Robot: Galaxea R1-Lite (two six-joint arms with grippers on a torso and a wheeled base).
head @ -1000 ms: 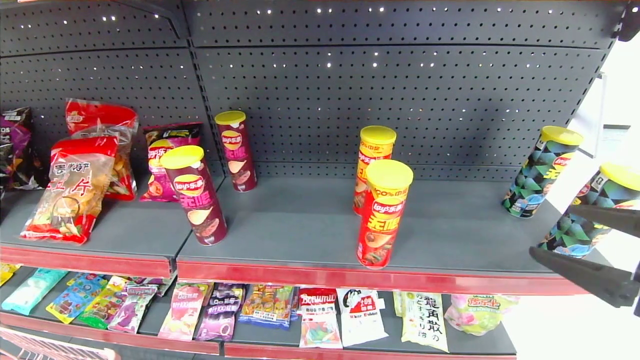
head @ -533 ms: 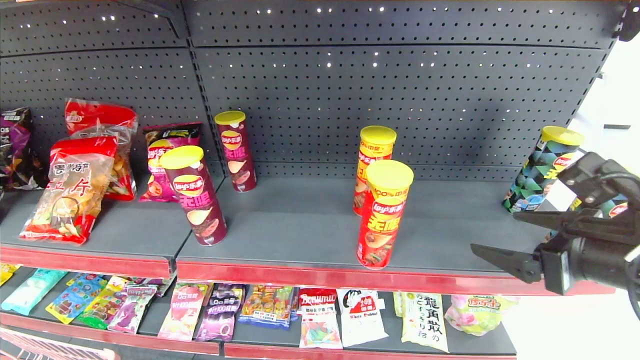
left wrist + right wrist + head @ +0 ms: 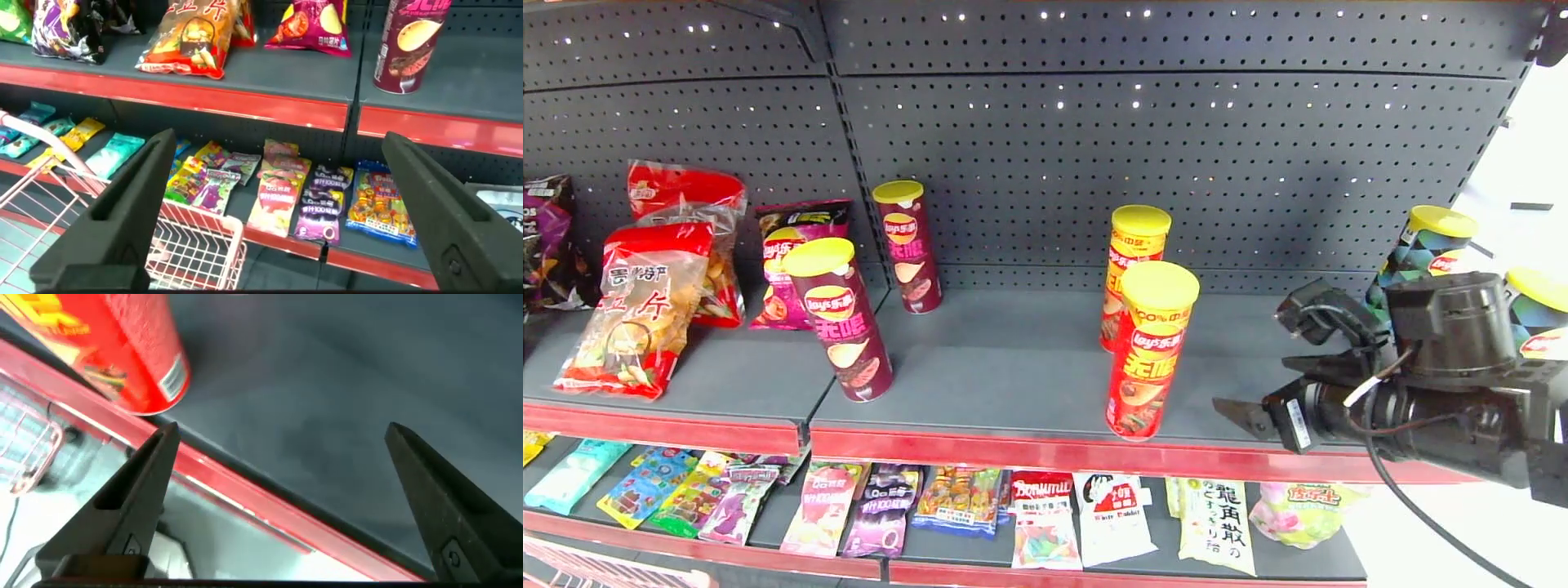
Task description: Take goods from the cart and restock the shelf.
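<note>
A: How is the right hand [image 3: 1254, 384] held?
B: It is seen open and empty, jaws wide apart, at the front edge of the shelf [image 3: 1013, 367] toward the right end, near the front red tube [image 3: 1150, 351]. The left hand [image 3: 278, 140] is likewise open, by the cart [image 3: 200, 245] at the shelf's foot.
A: How should a tube be taken?
B: A stiff, light, smooth body is judged; being tall, it would be tipped easily, so the mid-body should be gripped, not the lid.
A: And the count?
B: Six tubes are counted standing: two red, two maroon tubes [image 3: 837, 318] leftward, two patterned tubes [image 3: 1421, 245] at the right end. Four bags [image 3: 637, 310] are counted at the left end.
</note>
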